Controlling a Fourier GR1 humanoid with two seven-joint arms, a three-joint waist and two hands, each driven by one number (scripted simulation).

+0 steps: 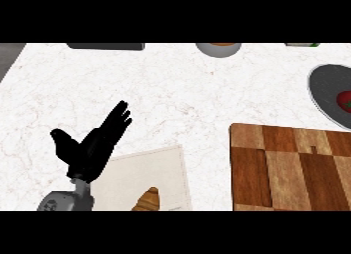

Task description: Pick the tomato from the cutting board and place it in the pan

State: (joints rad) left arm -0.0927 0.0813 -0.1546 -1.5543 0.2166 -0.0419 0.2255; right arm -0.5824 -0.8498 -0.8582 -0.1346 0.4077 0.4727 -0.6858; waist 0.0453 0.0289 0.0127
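Tomato (349, 101): red, round, small green patch on top, partly cut off by the right edge of the head view. It sits inside the grey pan (326, 85), which lies on the white marble tabletop (171, 89) at far right, just above the cutting board (295, 168). The board is striped wood, bare on top, and its far edge sits close to the pan rim.

Left robot hand (90, 146) shows at lower left, well apart from tomato and pan, with about half the visible width of the tabletop between them. Fingers straight and together, pointing up and to the right, thumb spread out to the left. It holds nothing and touches nothing I can make out. Its wrist sits over the corner of a pale cloth (152, 178) with a croissant (147, 199) on it.

Right robot hand isn't visible anywhere.

Far edge of tabletop: a dark flat item (105, 45) and a grey bowl (218, 48), both partly cropped.
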